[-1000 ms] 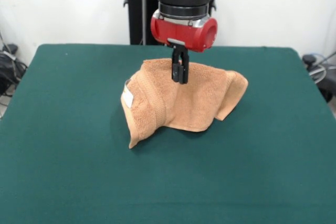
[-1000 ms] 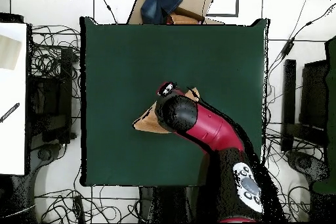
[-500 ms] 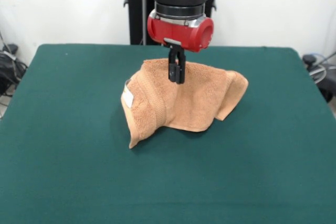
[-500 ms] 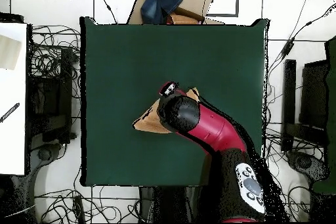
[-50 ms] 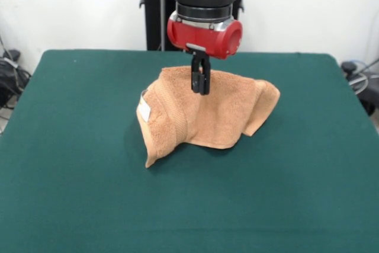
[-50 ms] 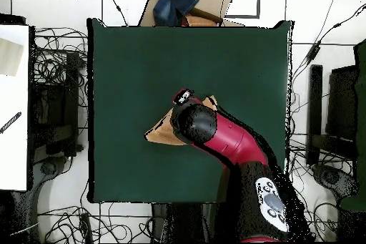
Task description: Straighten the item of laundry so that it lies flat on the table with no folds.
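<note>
1. Towel (image 5: 201, 114) sits crumpled mid-table (image 5: 71, 194), slightly toward the far edge, folded over itself.
2. Gripper (image 5: 201, 89) has its fingers closed together, apparently pinching the towel's raised top fold, probably to lift and spread it.
3. White label (image 5: 144, 110) faces the left edge.

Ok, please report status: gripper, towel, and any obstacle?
Gripper shut, over the towel's top. Towel crumpled, folded, raised in the middle of the table. Nothing in the way.
</note>
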Tool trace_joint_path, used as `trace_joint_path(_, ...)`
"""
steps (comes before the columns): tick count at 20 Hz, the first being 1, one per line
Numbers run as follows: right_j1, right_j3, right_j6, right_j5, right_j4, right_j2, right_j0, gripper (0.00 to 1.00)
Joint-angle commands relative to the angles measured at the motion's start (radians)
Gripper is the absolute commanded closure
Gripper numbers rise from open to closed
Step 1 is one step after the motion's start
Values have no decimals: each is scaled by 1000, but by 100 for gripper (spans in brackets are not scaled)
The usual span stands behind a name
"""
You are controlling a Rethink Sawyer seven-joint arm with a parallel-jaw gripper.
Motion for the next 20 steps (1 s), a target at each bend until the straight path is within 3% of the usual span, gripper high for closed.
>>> trace_joint_path(1, 42, 15, 111, -63, -50, 76, 13, 100)
trace_joint_path(11, 56, -27, 127, -19, -44, 7, 70, 100)
trace_joint_path(20, 92, -59, 128, -45, -40, 2, 85, 100)
